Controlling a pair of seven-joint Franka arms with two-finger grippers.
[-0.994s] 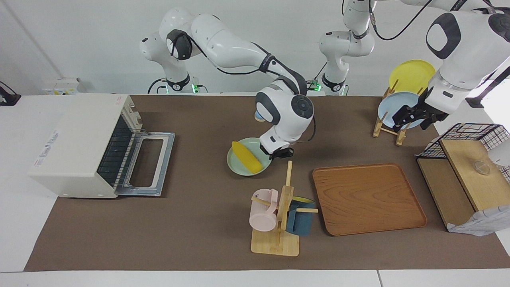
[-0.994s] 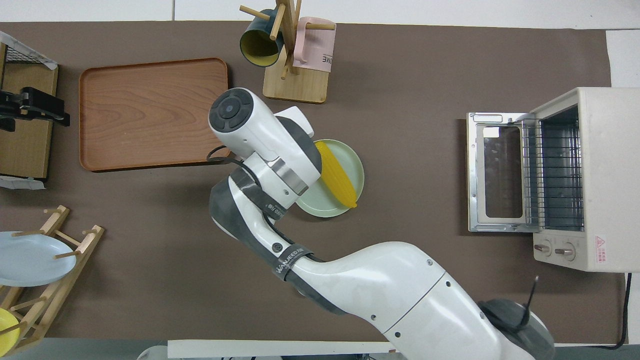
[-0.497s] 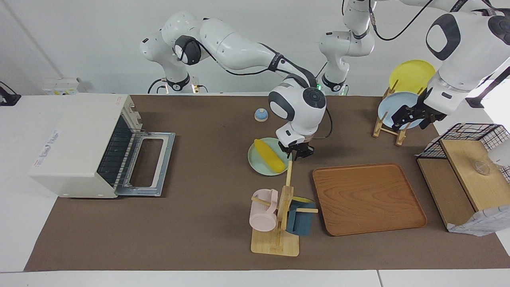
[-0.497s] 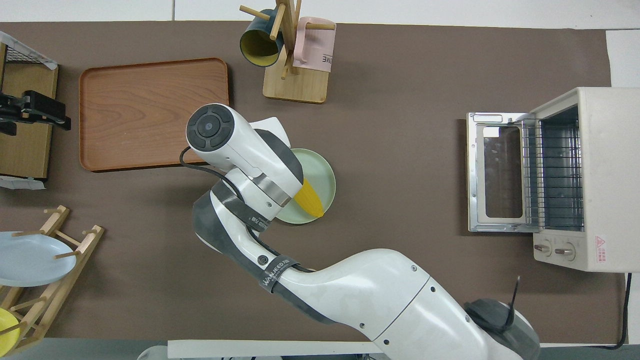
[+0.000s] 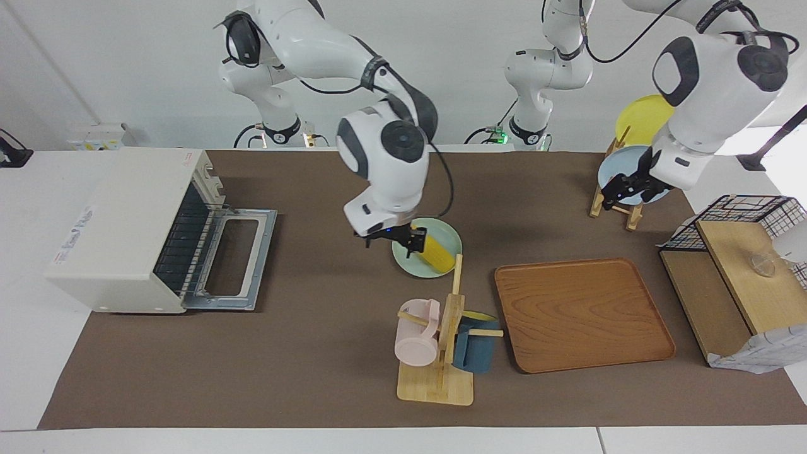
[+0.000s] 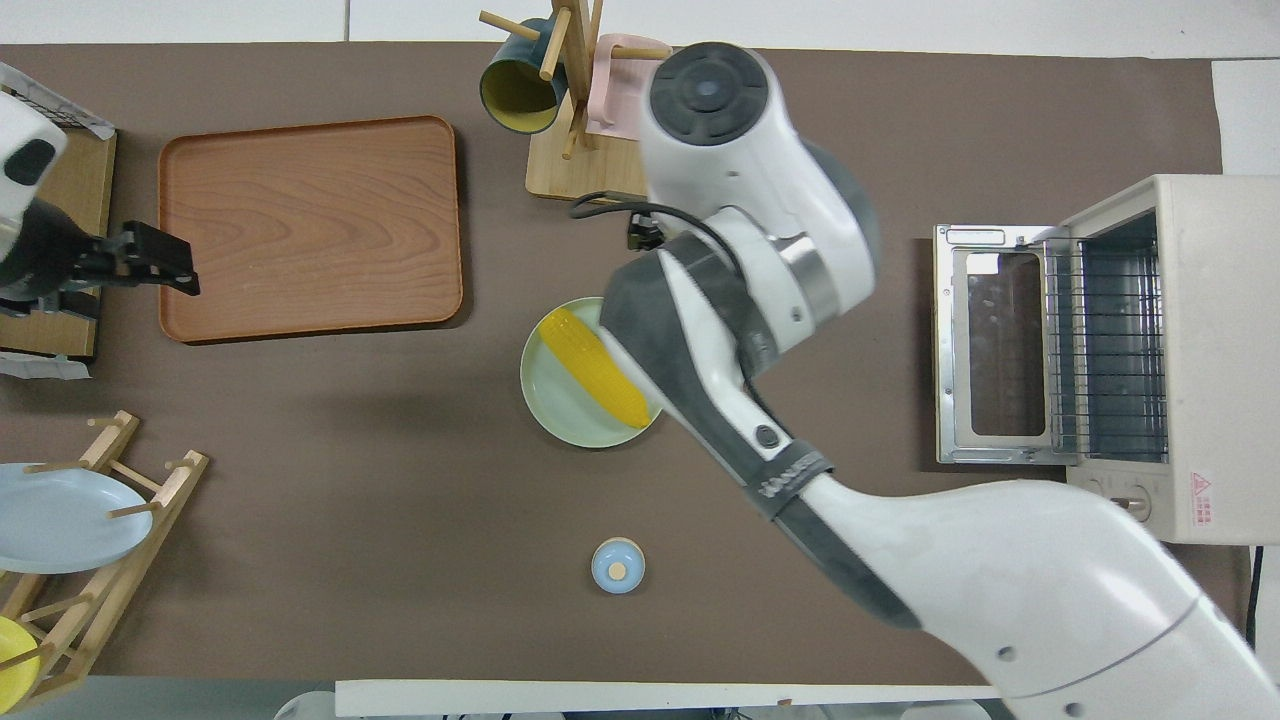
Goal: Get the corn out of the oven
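The yellow corn (image 5: pixel 436 253) lies on a pale green plate (image 5: pixel 405 257) in the middle of the table, out of the oven; it also shows in the overhead view (image 6: pixel 592 366). The cream-white oven (image 5: pixel 123 222) stands at the right arm's end, its glass door (image 5: pixel 234 260) folded down flat, and nothing shows on its wire rack (image 6: pixel 1110 350). My right gripper (image 5: pixel 391 239) hangs open and empty high above the table, off the plate's oven side toward the mug tree, clear of the corn. My left gripper (image 5: pixel 621 189) hovers by the wooden tray.
A mug tree (image 5: pixel 441 343) with a pink and a dark blue mug stands farther from the robots than the plate. Beside it lies a wooden tray (image 5: pixel 583 315). A rack (image 5: pixel 615 202) holds blue and yellow plates. A wire shelf (image 5: pixel 737 277) is at the left arm's end. A small blue knob (image 6: pixel 617 565) sits nearer the robots.
The right gripper slid the plate with the corn toward the left arm's end, let go of it, rose and swung to the plate's oven side. The left gripper shifted slightly.
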